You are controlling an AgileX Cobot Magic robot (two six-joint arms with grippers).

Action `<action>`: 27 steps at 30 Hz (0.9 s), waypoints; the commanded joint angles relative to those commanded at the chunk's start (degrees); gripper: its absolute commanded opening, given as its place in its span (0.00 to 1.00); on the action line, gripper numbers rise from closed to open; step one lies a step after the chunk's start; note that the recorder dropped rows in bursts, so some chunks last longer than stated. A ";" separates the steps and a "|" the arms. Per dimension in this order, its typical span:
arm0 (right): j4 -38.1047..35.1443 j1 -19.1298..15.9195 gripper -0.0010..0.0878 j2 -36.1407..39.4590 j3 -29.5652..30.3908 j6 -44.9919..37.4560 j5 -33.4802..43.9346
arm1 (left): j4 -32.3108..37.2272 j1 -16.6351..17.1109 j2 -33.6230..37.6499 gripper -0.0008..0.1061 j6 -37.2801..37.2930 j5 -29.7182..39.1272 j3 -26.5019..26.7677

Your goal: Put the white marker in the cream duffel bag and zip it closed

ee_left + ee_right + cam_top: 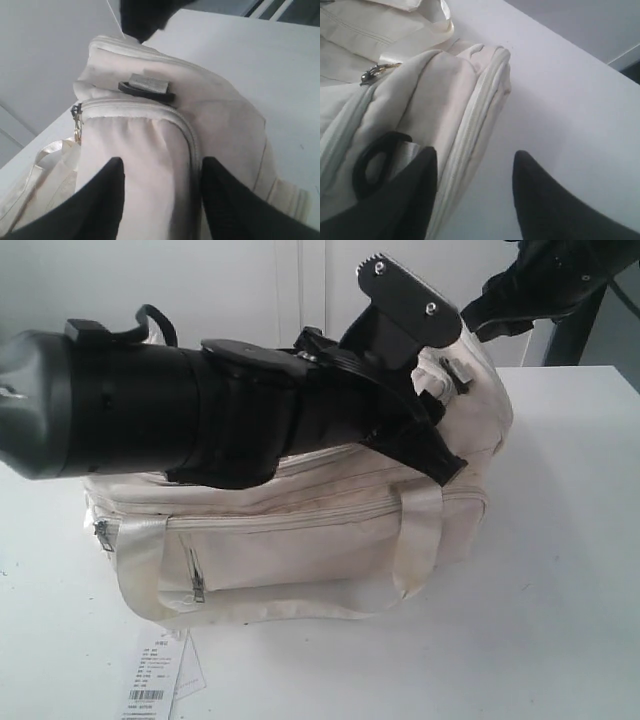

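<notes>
cream duffel bag (300, 540) sat lengthwise on the white table (560, 560), the one task item i could place; where the white marker was i could not tell. nearest the exterior camera, a paper tag (155, 690) with a barcode lay flat on the table just in front of the bag. behind it was the bag's front panel, with a closed zip line (300, 518) running across it, a small metal pull (197, 586) hanging low on the left, and a strap handle (140, 575) looping down over the front. above that, my left arm (150, 400) ran in from the left across the bag's top and hid the main opening. on its wrist camera the left gripper (160, 200) stood wide, with a dark finger (107, 200) on either side of the bag's end panel and cream fabric filling the gap. whether the pads pressed on it i could not tell. a grey metal tab (147, 86) sat on the bag just beyond. farther back, the right arm (560, 275) reached in from the upper right toward the bag's right end. the right gripper (475, 200) was also spread wide and held nothing: one finger was over the bag's edge beside a black loop (375, 167), the other over bare table.
</notes>
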State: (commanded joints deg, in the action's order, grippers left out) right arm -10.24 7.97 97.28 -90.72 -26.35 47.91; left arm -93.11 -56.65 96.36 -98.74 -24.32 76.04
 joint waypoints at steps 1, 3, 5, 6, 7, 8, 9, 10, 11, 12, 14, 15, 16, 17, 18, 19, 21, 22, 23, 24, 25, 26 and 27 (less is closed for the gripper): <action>0.00 0.00 0.51 0.00 0.00 0.00 0.49 | -0.85 0.00 -0.43 0.50 0.00 0.00 0.00; 0.00 0.00 0.51 -0.46 0.00 0.00 2.17 | -6.83 0.00 -1.99 0.50 -3.80 -3.08 0.00; 0.00 0.00 0.45 -0.95 0.00 0.00 2.50 | -6.83 0.00 -3.61 0.48 -7.48 -4.87 -0.10; 0.00 0.00 0.40 -1.24 0.00 0.00 2.77 | -6.83 0.00 -4.53 0.45 -8.13 -4.86 -0.10; 0.00 0.00 0.32 -1.48 0.00 -0.38 3.32 | -6.83 0.00 -5.46 0.40 -8.13 -4.63 -0.10; 0.00 0.00 0.24 -1.77 0.00 -0.66 4.02 | -6.83 0.00 -6.31 0.32 -8.54 -4.40 -0.10; 0.00 0.00 0.15 -1.89 0.00 -1.40 4.92 | -6.83 0.00 -6.92 0.23 -10.66 -4.67 -0.10; 0.00 0.00 0.08 -2.16 0.00 -1.96 5.61 | -6.83 0.00 -7.03 0.16 -12.36 -4.95 -0.10; 0.00 0.00 0.02 -2.38 0.00 -2.09 6.25 | -6.83 0.00 -7.03 0.09 -13.82 -5.59 -0.10; 0.00 0.00 0.01 -2.52 0.00 -2.09 6.70 | -6.83 0.00 -7.03 0.02 -14.83 -6.41 -0.10; 0.00 0.00 0.01 -2.94 0.00 -2.09 7.83 | -6.83 0.00 -7.03 0.01 -18.06 -9.04 -0.10; 0.00 0.00 0.01 -3.08 0.00 -2.09 8.25 | -6.83 0.00 -7.03 0.01 -19.30 -10.28 -0.10; 0.00 0.00 0.01 -3.33 0.00 -2.09 8.68 | -6.83 0.00 -7.03 0.01 -21.37 -11.78 -0.10; 0.00 0.00 0.01 -3.62 0.00 -2.09 9.08 | -6.83 0.00 -7.03 0.01 -22.62 -13.65 -0.10; 0.00 0.00 0.01 -3.78 0.00 -2.09 9.22 | -6.83 0.00 -7.28 0.01 -22.62 -16.02 -0.10; 0.00 0.00 0.01 -4.20 0.00 -2.09 9.36 | -6.83 0.00 -7.40 0.01 -22.62 -18.12 -0.10; 0.00 0.00 0.01 -4.81 0.11 -1.97 9.50 | -6.83 0.87 -7.97 0.01 -22.62 -19.77 -0.25; -0.08 0.00 0.01 -5.08 0.11 -1.97 9.62 | -6.83 1.49 -8.41 0.01 -22.62 -19.77 -0.40; -0.15 0.00 0.01 -5.38 0.11 -1.97 9.92 | -6.83 2.28 -8.84 0.01 -22.62 -19.77 -0.70; -0.23 0.00 0.01 -5.66 0.11 -1.97 10.19 | -6.83 2.97 -9.08 0.01 -22.62 -19.64 -1.11; -0.23 0.00 0.01 -5.90 0.11 -1.97 10.77 | -6.83 3.86 -9.68 0.01 -22.62 -19.64 -1.47; -0.23 0.00 0.01 -6.20 0.11 -1.97 11.07 | -6.83 4.85 -10.05 0.01 -22.62 -19.64 -1.92; -0.23 0.00 0.01 -6.33 0.11 -1.97 11.41 | -6.83 5.68 -10.53 0.01 -22.62 -19.64 -2.37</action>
State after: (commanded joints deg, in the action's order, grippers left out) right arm -10.48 7.97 90.95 -90.61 -28.32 59.32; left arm -99.95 -50.97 85.83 -121.36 -43.95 73.67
